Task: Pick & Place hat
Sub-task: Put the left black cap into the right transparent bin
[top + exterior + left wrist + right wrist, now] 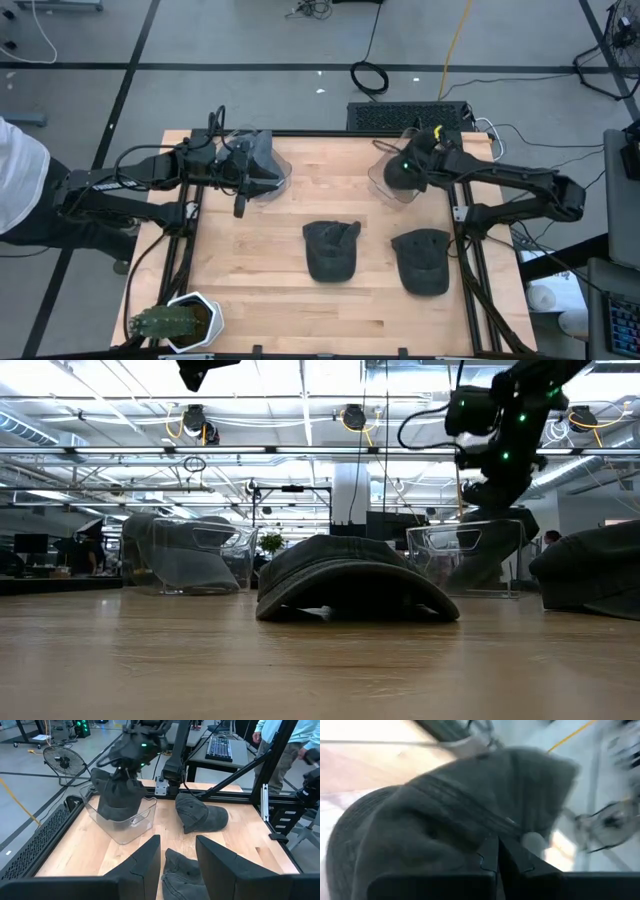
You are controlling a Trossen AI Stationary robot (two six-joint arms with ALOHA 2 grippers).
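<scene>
Since the right pincer [131, 764] is clamped on a hat [116, 795], it hangs in the bin [131, 827] at the table's far right; left pincer [177, 862] waits apart.

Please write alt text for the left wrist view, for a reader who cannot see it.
The right gripper holds a dark hat over a clear bin on the wooden table, its jaws shut on it. Two more hats lie nearby, beyond the left gripper, whose jaws stand open.
</scene>
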